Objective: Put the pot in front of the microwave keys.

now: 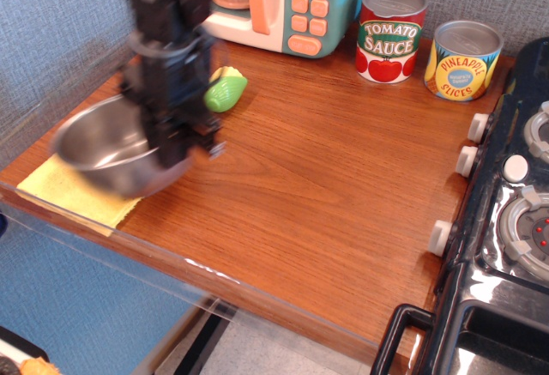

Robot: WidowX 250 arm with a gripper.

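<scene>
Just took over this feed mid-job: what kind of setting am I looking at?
Most likely a toy kitchen counter: a pastel toy microwave at the back, a black stove with knobs on the right, and tomato sauce and pineapple cans.

Open wooden countertop [343, 186] from centre to front edge: clear passage. Green-and-yellow toy corn cob [225, 88] sits on the line toward the orange keypad of the teal toy microwave [307, 10]. Red tomato sauce can [390, 33] and yellow pineapple slices can [462, 59] block back right. Black toy stove [506, 220] walls the right side.
</scene>
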